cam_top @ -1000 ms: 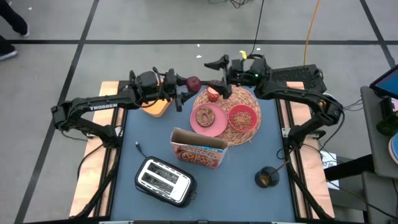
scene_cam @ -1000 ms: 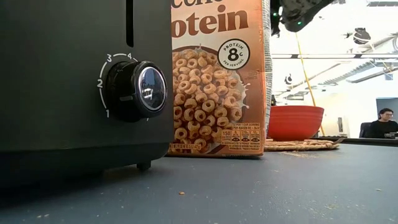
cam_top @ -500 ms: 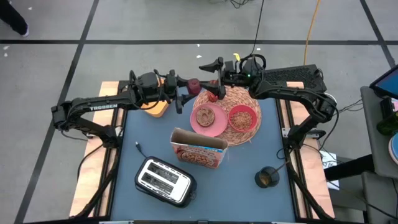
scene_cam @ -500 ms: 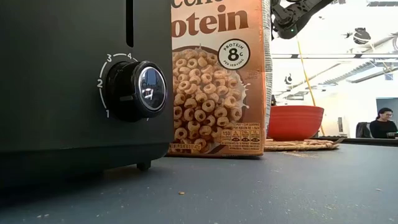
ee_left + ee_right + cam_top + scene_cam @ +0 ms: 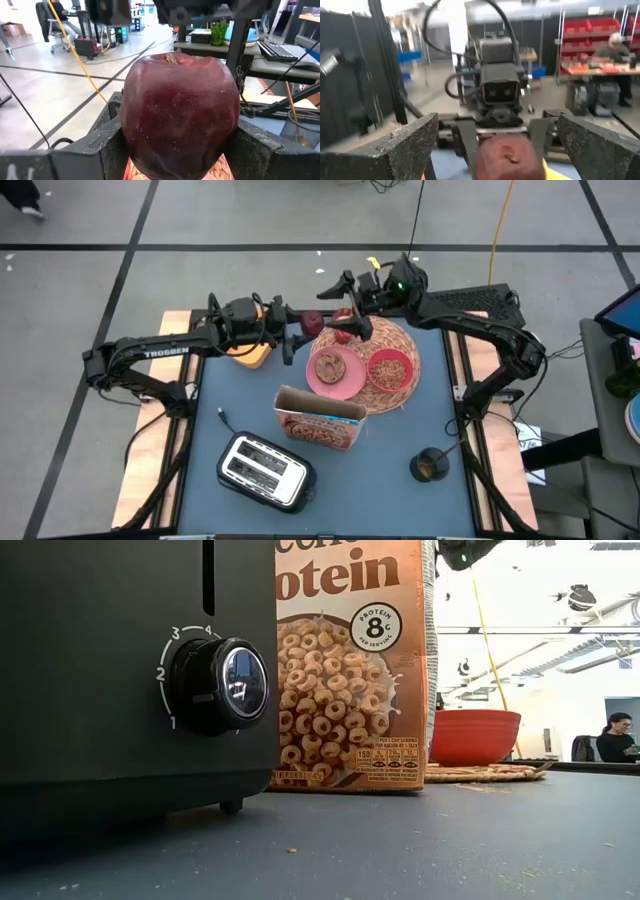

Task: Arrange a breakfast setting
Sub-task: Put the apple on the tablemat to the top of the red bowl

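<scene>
A dark red fruit (image 5: pixel 312 320) hangs above the far edge of the round woven straw mat (image 5: pixel 402 338), and my left gripper (image 5: pixel 303 325) is shut on it. My right gripper (image 5: pixel 342 306) comes from the table's right. It is open, with its fingertips still short of the fruit (image 5: pixel 509 157). A pink plate (image 5: pixel 345 384) with a bagel (image 5: pixel 328 366) and a red bowl (image 5: pixel 390 368) of cereal rest on the mat. The brown cereal box (image 5: pixel 320 422) stands nearer. My left gripper pinches the fruit's two opposite sides (image 5: pixel 131 131) between its two fingers (image 5: pixel 102 147). The fingers lie level and reach in from the table's left. The fruit sits upright with its stem end (image 5: pixel 171 59) up, lifted clear of the table.
A black toaster (image 5: pixel 262 470) stands at the near left and fills the left of the low view (image 5: pixel 120 670). A dark round thing (image 5: pixel 431 465) lies near right. An orange-brown object (image 5: pixel 252 352) sits under my left arm. A person (image 5: pixel 616 735) sits beyond the table.
My right gripper has tipped up from slanting down to about level, still open, and now faces the fruit. In the low view its arm has climbed almost out of the top of the picture. The fruit has stayed where it was.
</scene>
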Available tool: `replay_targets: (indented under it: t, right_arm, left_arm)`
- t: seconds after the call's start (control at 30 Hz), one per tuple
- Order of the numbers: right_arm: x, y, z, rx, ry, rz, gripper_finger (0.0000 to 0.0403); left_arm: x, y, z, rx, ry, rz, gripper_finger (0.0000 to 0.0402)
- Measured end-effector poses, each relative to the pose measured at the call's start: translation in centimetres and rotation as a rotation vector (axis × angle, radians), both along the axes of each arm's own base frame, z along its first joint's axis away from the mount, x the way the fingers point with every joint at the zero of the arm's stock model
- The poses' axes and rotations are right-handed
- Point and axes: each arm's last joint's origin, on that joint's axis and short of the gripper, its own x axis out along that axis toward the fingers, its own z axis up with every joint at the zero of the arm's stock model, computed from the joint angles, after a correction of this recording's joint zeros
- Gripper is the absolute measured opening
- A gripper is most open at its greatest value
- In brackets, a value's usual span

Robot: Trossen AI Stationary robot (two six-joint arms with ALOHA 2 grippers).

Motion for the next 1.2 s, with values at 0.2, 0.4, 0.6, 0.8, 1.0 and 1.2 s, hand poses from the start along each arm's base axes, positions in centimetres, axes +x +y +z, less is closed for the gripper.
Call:
replay_targets:
  t: [0.2,0.4,0.6,0.8,1.0,1.2]
  right_arm:
    - [-0.1,0.1,3.5,-0.163,0.129,-0.129,0.0396]
    - [-0.3,0.4,4.4,-0.240,0.232,-0.247,0.0396]
    - [0.4,0.9,3.1,-0.245,0.305,-0.206,0.0396]
    - [1.6,1.3,2.1,-0.253,0.326,-0.175,0.0396]
    - [2.9,0.7,0.0,-0.228,0.389,-0.160,0.0396]
    - [3.2,0.6,-1.4,-0.241,0.467,-0.136,0.0396]
  left_arm:
    - [0.0,0.0,-0.1,-0.006,0.011,0.000,0.0266]
    - [0.0,0.0,-0.1,-0.029,0.006,0.003,0.0266]
    - [0.3,0.0,-0.4,-0.075,0.008,0.006,0.0266]
    - [1.0,0.2,-2.0,-0.131,0.077,0.009,0.0266]
    - [1.9,0.5,-3.2,-0.143,0.109,0.011,0.0266]
    - [2.0,0.6,-3.6,-0.149,0.130,0.011,0.0266]
